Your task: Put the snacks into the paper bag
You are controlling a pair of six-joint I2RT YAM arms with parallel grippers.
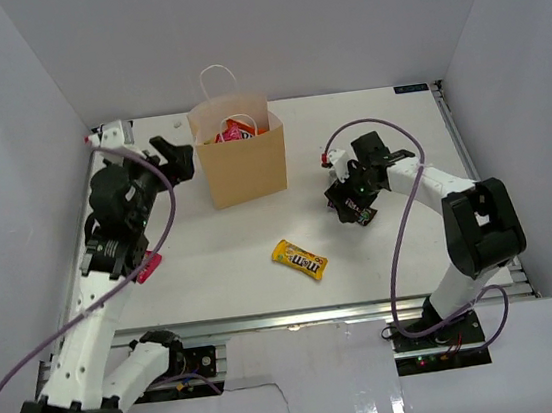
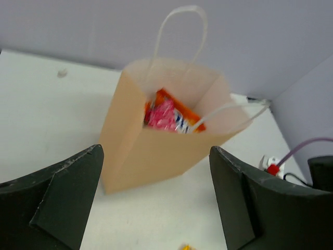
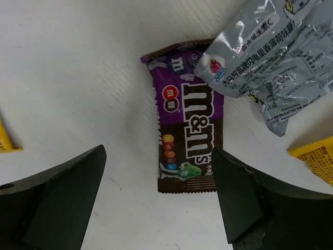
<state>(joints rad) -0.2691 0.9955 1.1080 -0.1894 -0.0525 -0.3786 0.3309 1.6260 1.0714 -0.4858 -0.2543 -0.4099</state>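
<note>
The tan paper bag (image 1: 243, 165) stands upright at the back middle, with pink and orange snack packets (image 1: 235, 129) inside; they also show in the left wrist view (image 2: 169, 114), inside the bag (image 2: 151, 156). My left gripper (image 1: 180, 160) is open and empty, raised just left of the bag (image 2: 156, 208). A yellow packet (image 1: 300, 260) lies flat at the table's middle front. My right gripper (image 1: 353, 207) is open and low over a purple-brown packet (image 3: 188, 140), its jaws either side of the packet's near end. A silver packet (image 3: 276, 52) overlaps that packet's far corner.
A yellow packet's corner (image 3: 315, 156) lies right of the purple-brown one, and another yellow edge (image 3: 6, 138) shows at the left. White walls enclose the table (image 1: 210, 245) on three sides. The bag's white cord handles (image 2: 179, 31) stand up above its mouth.
</note>
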